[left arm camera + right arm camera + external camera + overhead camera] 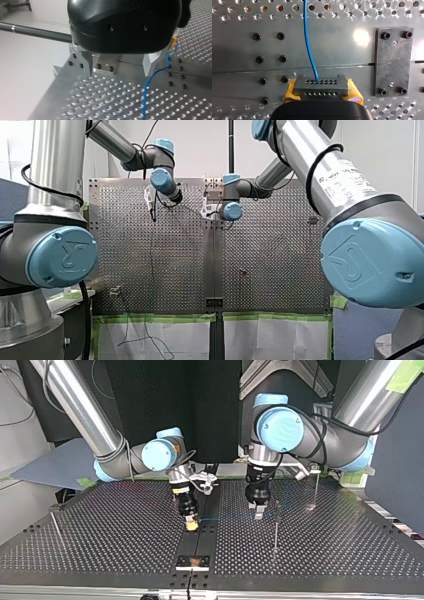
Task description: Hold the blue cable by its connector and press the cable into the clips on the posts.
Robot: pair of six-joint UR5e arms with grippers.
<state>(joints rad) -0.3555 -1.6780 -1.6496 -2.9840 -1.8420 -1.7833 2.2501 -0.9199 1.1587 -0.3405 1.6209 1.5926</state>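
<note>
**At the table's middle seam: connector clamped, cable running free**

Between the yellow pads [291, 89] of my right gripper [321, 93] sits the grey connector [321, 86], clamped on both sides. The blue cable [309, 45] leaves one of its holes and runs ahead over the perforated table [237, 51]. My left gripper [119, 74] hangs just above the table, its metal fingers [87, 61] spread apart and holding nothing. The cable passes close by one fingertip. In the top view a post [275, 530] stands just beside this gripper.
</note>
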